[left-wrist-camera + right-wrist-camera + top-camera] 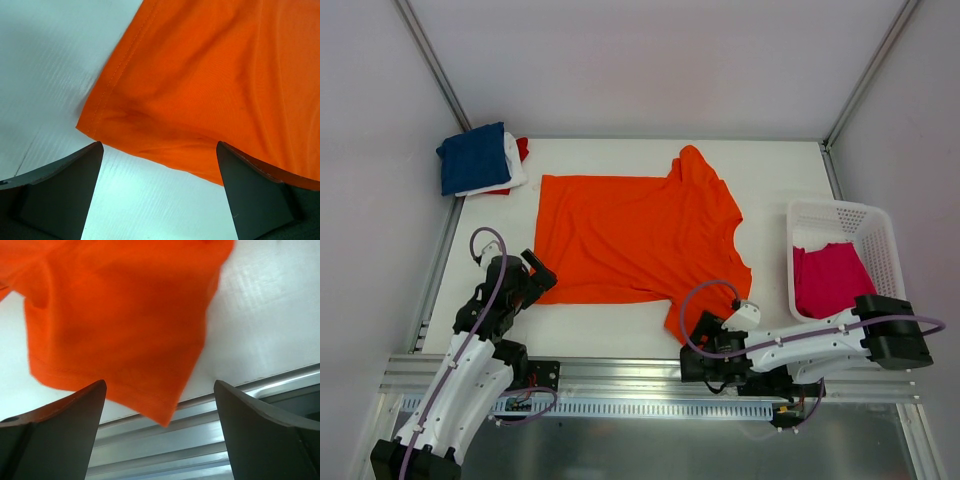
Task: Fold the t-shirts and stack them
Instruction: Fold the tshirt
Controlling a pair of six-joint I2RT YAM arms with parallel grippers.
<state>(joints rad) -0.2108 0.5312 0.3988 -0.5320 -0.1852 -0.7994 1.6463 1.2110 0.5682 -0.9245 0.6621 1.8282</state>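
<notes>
Just ahead of the left gripper (159, 146), jaws wide, lies a hem corner of the orange t-shirt (620, 235). The right gripper (160, 383), equally wide, faces its sleeve. Both seem poised to pinch for folding.

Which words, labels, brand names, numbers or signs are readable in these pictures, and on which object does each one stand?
No text can be read in any view.
orange t-shirt: plain, no print or tag visible.
navy t-shirt and magenta t-shirt: plain where they show.
white basket: no label visible.
aluminium rail by the arm bases: any marking is too small to read.
</notes>
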